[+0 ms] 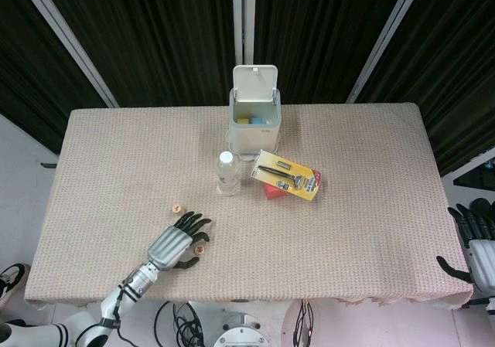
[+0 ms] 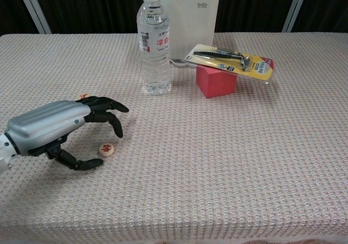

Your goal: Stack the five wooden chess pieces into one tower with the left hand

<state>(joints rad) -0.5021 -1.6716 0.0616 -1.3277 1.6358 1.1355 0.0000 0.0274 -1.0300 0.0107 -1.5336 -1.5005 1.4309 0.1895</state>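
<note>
A round wooden chess piece (image 2: 106, 149) with a red character lies flat on the woven tablecloth; in the head view that same piece (image 1: 200, 248) peeks out beside my fingers. My left hand (image 2: 60, 130) hovers over it, fingers spread above and thumb curled just to its left, holding nothing. The left hand (image 1: 175, 243) shows near the table's front edge in the head view. A second wooden piece (image 1: 177, 208) lies further back, and its edge (image 2: 84, 95) shows behind my knuckles. My right hand (image 1: 476, 235) hangs off the table's right edge, holding nothing.
A water bottle (image 2: 155, 43) stands mid-table with a white bin (image 2: 190, 18) behind it. A red block (image 2: 216, 80) carries a yellow razor pack (image 2: 231, 60). The tablecloth's front edge (image 1: 255, 297) is close to my left forearm.
</note>
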